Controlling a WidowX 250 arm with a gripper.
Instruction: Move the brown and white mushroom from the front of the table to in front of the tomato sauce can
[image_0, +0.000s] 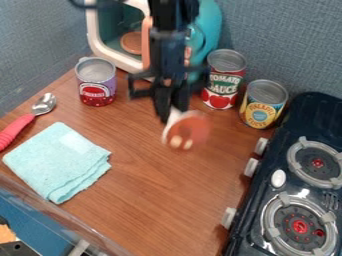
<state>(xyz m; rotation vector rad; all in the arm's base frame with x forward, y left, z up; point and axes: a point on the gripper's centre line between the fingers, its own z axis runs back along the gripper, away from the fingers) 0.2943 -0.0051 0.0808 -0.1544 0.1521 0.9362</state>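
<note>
My gripper (172, 111) hangs over the upper middle of the brown counter, pointing down, shut on a blurred red-and-white item (187, 131). That item has two pale spots at its lower edge; what it is I cannot tell. To the gripper's right stand a tomato sauce can (224, 80) and a yellow-and-blue can (263, 105). On its left is a purple-and-red can (95, 82). A folded light-blue cloth (59, 160) lies at the lower left, with a spoon (27, 120) with a pink handle beyond it.
Behind the arm stands a white-framed toy oven (100, 37), with a brown round thing (131, 42) inside and a teal object (210, 25) beside it. A dark toy stove (294, 190) with knobs occupies the right side. Fabric-like grey-blue walls border the back and left.
</note>
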